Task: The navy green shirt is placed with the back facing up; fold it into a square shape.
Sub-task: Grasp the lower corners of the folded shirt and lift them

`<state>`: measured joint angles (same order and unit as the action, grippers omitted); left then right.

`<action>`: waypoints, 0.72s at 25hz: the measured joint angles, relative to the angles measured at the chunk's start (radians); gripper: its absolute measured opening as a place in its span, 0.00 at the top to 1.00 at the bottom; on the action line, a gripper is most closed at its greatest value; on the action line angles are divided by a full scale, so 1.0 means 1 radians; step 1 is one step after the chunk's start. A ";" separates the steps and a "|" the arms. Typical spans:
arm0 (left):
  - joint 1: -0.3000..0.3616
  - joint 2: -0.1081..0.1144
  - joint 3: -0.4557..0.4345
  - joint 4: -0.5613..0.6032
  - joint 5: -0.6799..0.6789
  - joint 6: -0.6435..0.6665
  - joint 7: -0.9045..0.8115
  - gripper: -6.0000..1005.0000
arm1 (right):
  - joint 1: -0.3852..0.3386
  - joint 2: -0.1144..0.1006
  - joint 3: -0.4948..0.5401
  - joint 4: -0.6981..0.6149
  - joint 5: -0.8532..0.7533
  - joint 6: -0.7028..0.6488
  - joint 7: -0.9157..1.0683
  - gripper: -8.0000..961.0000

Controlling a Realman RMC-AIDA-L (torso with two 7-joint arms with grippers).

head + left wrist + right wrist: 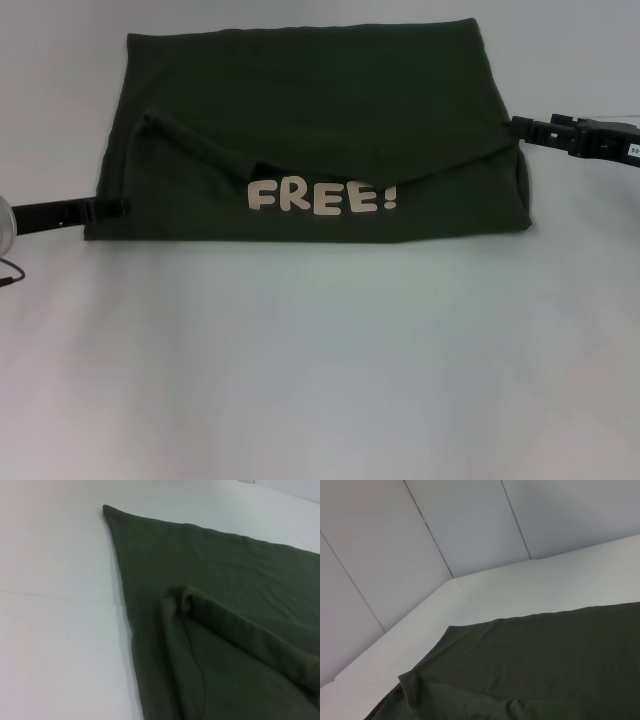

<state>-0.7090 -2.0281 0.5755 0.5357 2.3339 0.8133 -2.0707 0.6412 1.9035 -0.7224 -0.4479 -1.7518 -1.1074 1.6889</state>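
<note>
The navy green shirt lies spread across the far half of the white table. Its top layer is folded down toward me, and pale letters reading "FREE!" show below the fold. My right gripper is at the shirt's right edge, open above the end of the folded flap. My left gripper rests against the shirt's left edge near the front corner. The left wrist view shows a shirt corner and a rumpled fold. The right wrist view shows the shirt lying flat.
The white table stretches wide in front of the shirt. Grey wall panels stand behind the table's far edge. A thin cable hangs by the left arm.
</note>
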 joint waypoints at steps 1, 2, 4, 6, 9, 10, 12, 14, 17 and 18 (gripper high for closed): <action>0.002 -0.001 0.001 -0.003 0.000 -0.004 0.003 0.32 | 0.000 0.000 0.000 0.000 0.000 0.000 0.000 0.05; 0.003 -0.001 0.001 -0.006 0.000 -0.007 0.005 0.32 | 0.000 0.000 0.000 0.000 0.000 0.000 0.000 0.05; 0.005 -0.003 0.001 -0.009 0.000 -0.013 0.009 0.32 | 0.000 0.001 0.000 0.000 0.000 0.000 0.000 0.05; 0.007 -0.005 0.002 -0.011 0.000 -0.019 0.015 0.32 | 0.000 0.002 0.000 0.001 0.000 0.001 0.000 0.05; 0.006 -0.006 0.004 -0.023 0.000 -0.032 0.027 0.32 | 0.000 0.006 0.000 0.000 -0.003 0.002 0.000 0.05; 0.004 -0.006 0.004 -0.029 0.000 -0.037 0.034 0.32 | 0.000 0.007 0.000 0.000 -0.007 0.002 0.000 0.05; 0.002 -0.007 0.004 -0.035 0.000 -0.045 0.041 0.32 | 0.001 0.008 0.000 0.000 -0.013 0.004 0.000 0.05; 0.001 -0.009 0.004 -0.040 0.000 -0.053 0.049 0.32 | 0.001 0.010 0.000 0.000 -0.017 0.007 0.000 0.05; -0.001 -0.009 0.004 -0.041 0.000 -0.055 0.055 0.32 | 0.003 0.011 0.000 0.000 -0.023 0.012 0.000 0.05; -0.002 -0.009 0.004 -0.042 0.000 -0.056 0.057 0.32 | 0.003 0.011 0.000 0.000 -0.023 0.012 0.000 0.05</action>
<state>-0.7107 -2.0372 0.5799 0.4938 2.3335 0.7574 -2.0137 0.6440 1.9147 -0.7224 -0.4483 -1.7751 -1.0951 1.6889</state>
